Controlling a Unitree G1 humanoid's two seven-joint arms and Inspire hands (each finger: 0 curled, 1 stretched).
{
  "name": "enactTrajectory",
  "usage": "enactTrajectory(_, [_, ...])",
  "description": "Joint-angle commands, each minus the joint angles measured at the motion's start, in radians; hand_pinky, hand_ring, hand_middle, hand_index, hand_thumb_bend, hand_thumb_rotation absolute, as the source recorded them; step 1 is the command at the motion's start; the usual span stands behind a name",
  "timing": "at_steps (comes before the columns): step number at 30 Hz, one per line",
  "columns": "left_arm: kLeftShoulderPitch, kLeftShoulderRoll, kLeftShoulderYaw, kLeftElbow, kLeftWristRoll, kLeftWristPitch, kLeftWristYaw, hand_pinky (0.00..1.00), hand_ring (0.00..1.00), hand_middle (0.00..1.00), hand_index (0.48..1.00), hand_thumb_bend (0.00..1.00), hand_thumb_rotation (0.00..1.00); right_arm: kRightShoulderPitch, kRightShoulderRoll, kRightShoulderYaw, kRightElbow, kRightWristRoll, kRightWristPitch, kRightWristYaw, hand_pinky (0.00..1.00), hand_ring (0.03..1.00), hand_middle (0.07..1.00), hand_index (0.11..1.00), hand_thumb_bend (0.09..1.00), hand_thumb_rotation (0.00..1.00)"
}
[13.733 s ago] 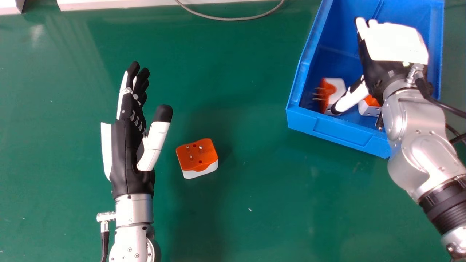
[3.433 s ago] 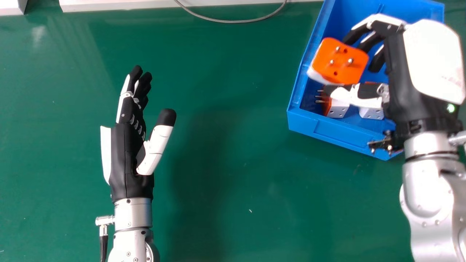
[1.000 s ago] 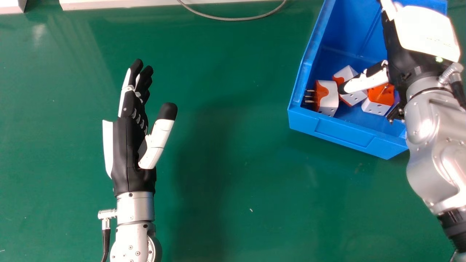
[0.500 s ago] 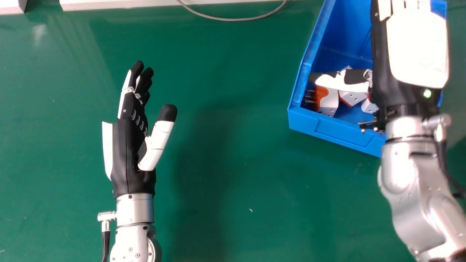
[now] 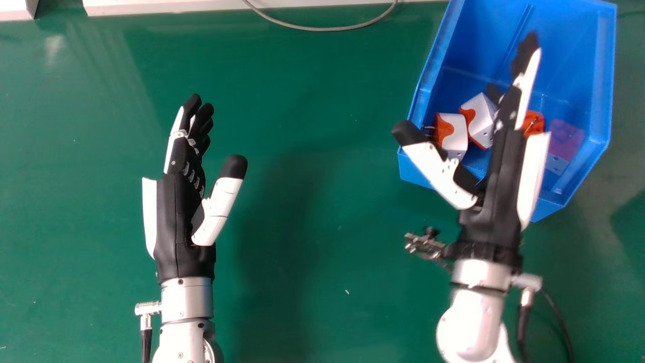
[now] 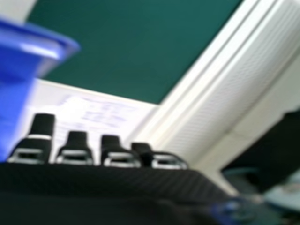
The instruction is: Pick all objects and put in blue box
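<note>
Left hand (image 5: 176, 217): well to the left of the blue box (image 5: 597, 60), fingers nearly straight, thumb spread away, nothing held. Judged low risk while parked there.

Metal bracket (image 5: 426, 244): beside the right wrist, nearer the robot than the box. A low pull-back could have hooked it on something; clearance could not be told.

First adapter, orange and white (image 5: 456, 132): inside the box by its left wall, pins toward that wall. Right thumb lay across this wall in the head view; contact could not be confirmed. Main hazard: if touching, a leftward sweep might have dragged the box, or the thumb might have snagged the pins.

Second adapter (image 5: 481, 118): in the box just right of the first, tilted. A dip of the fingers could have knocked it into its neighbour.

Right hand (image 5: 499, 171): above the near part of the box, fingers about straight, thumb wide open, no object seen in its grasp. Task judged essentially done; lifting before withdrawing seemed safest.

Third adapter (image 5: 533, 123): in the box, partly behind the right hand. Purplish patch (image 5: 565, 141) at the box's right wall: probably its reflection, uncertain. Miscounting it as another object could have prompted a needless grasp.
</note>
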Motion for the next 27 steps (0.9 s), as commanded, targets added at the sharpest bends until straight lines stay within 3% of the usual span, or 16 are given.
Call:
enactTrajectory(1, [0.012,-0.009,-0.013,-0.014,0.013,-0.024,0.000,0.94,0.91,0.90,0.903,0.94,0.71,0.031,0.032,0.004,0.006,0.017,-0.053,0.037,0.85,0.967,0.997,1.000,0.789,0.80])
enactTrajectory(4, [0.017,-0.010,-0.020,-0.018,0.022,-0.022,0.001,0.94,0.92,0.91,0.900,0.94,0.72,0.073,0.063,0.014,0.016,0.007,-0.078,0.066,0.85,0.961,0.996,1.000,0.761,0.84])
enactTrajectory(9, [0.021,-0.013,-0.034,-0.021,0.021,-0.016,-0.005,0.95,0.92,0.91,0.902,0.94,0.73,0.089,0.077,0.001,0.004,-0.013,-0.095,0.061,0.85,0.957,0.996,1.000,0.702,0.92])
enactTrajectory(11, [0.021,-0.013,-0.040,-0.021,0.033,-0.015,0.004,0.96,0.93,0.92,0.908,0.94,0.73,0.094,0.076,-0.005,-0.004,-0.008,-0.094,0.070,0.85,0.954,0.992,1.000,0.670,0.95])
enactTrajectory(15, [0.015,-0.019,-0.048,-0.018,0.037,-0.008,0.002,0.97,0.94,0.93,0.915,0.93,0.74,0.114,0.077,-0.013,-0.039,-0.003,-0.064,0.087,0.85,0.953,0.988,0.999,0.646,0.97])
enactTrajectory(19, [0.008,-0.032,-0.054,-0.012,0.042,-0.006,0.007,0.99,0.95,0.94,0.929,0.93,0.74,0.128,0.065,-0.018,-0.073,0.001,-0.045,0.122,0.86,0.953,0.989,0.998,0.614,0.99])
enactTrajectory(22, [0.008,-0.037,-0.056,-0.011,0.054,-0.010,0.016,0.99,0.96,0.95,0.940,0.94,0.75,0.135,0.061,-0.025,-0.081,0.004,-0.039,0.141,0.87,0.954,0.994,0.999,0.601,0.99])
enactTrajectory(27, [0.016,-0.046,-0.060,-0.011,0.054,-0.017,0.023,1.00,0.97,0.96,0.952,0.95,0.76,0.149,0.063,-0.033,-0.098,-0.002,-0.036,0.156,0.87,0.956,0.997,1.000,0.597,1.00])
